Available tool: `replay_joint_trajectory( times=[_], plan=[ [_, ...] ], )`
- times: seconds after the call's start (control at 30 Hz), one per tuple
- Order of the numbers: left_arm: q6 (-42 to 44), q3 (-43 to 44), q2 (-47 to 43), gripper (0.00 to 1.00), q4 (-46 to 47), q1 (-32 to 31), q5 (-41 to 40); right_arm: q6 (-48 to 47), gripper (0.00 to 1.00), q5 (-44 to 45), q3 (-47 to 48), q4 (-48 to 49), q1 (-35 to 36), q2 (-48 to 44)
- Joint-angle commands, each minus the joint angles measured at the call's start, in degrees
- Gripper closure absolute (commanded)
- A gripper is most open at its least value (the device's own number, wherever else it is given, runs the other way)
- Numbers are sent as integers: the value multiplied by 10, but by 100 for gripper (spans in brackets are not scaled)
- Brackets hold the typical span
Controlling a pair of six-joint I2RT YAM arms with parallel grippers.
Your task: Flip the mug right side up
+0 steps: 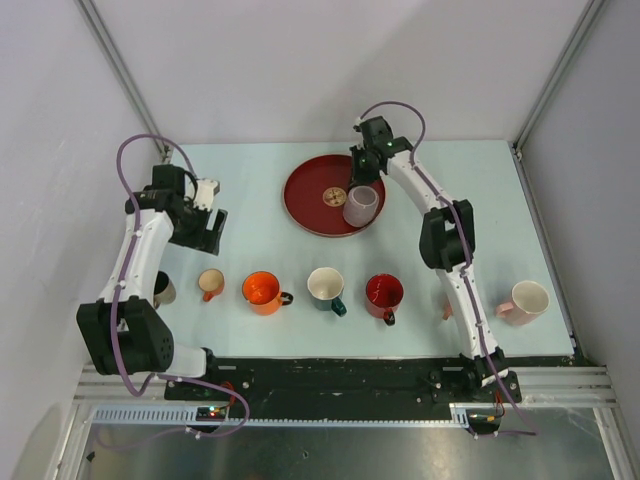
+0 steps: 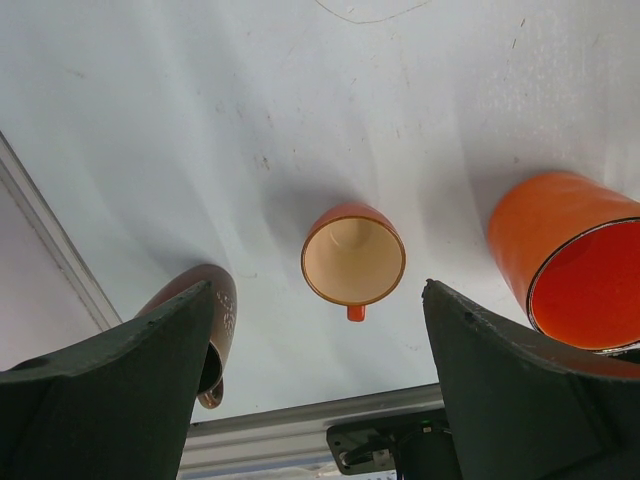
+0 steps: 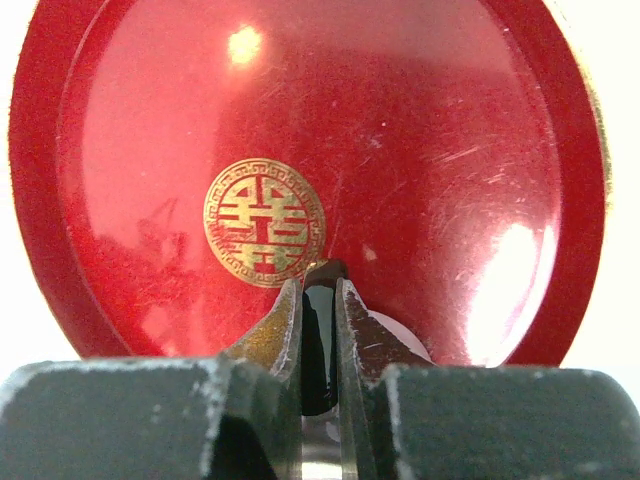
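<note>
- Mug (image 1: 362,205) on the right part of the red tray (image 1: 305,205), close to its rim; unclear which end faces up.
- Right gripper (image 1: 362,178) over the tray at the mug's far side, pressed almost together, pinching a thin dark part of the mug.
- Left gripper (image 1: 208,218) spread wide, holding nothing, well left of the tray above the worktop (image 1: 480,190).
- Row of cups (image 1: 264,292) standing mouth-up on the near side of the tray.

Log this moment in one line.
stage: grasp | right gripper: closed on mug, over red tray | left gripper: open, above small orange cup
</note>
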Motion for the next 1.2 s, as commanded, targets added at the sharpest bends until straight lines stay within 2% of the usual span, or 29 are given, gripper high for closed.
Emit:
replay_joint_trajectory(
  times=[0.0,0.43,0.57,0.73,0.83,0.93,1.17],
  plan=[
    [-8,28,0,12,4,-6,7,10,100,-112,-36,67,-8,-67],
    [-9,29,8,12,7,-7,24,21,100,-211,-60,151,3,-62],
    [-25,58,32,12,24,-20,86,25,100,-232,-78,192,11,-69],
    [-86,128,96,14,58,-58,210,54,100,-243,-89,232,15,-70],
    [-161,148,132,14,124,-78,288,87,100,-245,-103,277,17,-73],
    [-277,125,164,14,232,-96,342,113,100,-245,-114,308,17,-74],
    [-509,21,240,14,597,-125,391,155,100,-256,-123,345,13,-76]
  ],
)
